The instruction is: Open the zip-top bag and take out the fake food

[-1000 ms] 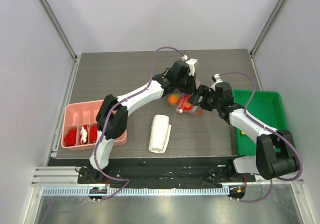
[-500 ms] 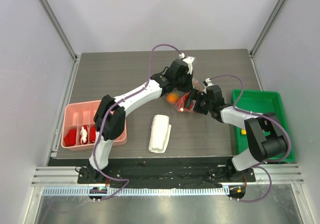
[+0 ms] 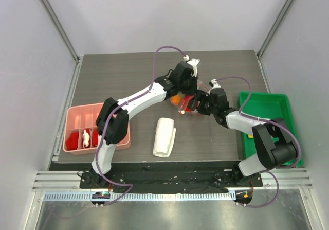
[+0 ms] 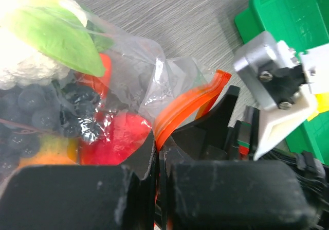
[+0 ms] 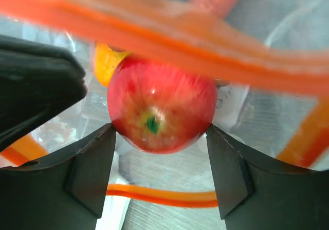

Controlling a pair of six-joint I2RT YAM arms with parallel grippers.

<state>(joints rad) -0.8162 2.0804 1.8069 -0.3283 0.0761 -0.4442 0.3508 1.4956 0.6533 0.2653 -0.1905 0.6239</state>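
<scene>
The zip-top bag (image 3: 181, 106) lies at mid-table with fake food inside. In the left wrist view the bag (image 4: 133, 65) holds a cauliflower (image 4: 31, 39), dark grapes (image 4: 36, 106) and red pieces (image 4: 121, 135). My left gripper (image 4: 158, 153) is shut on the orange-red zip strip (image 4: 190, 99) and holds the mouth up. My right gripper (image 5: 161, 129) is inside the bag mouth, its fingers against both sides of a red apple (image 5: 162, 104). An orange fruit (image 5: 105, 63) sits behind the apple. Both grippers meet at the bag in the top view, left (image 3: 188, 97), right (image 3: 198, 106).
A green tray (image 3: 275, 104) stands at the right table edge and shows in the left wrist view (image 4: 288, 14). A folded white cloth (image 3: 164, 136) lies near the front middle. A pink compartment tray (image 3: 77, 119) with red pieces sits at the front left.
My right gripper has moved left into the bag mouth and closed round the red apple. My left gripper has kept its hold on the zip strip.
</scene>
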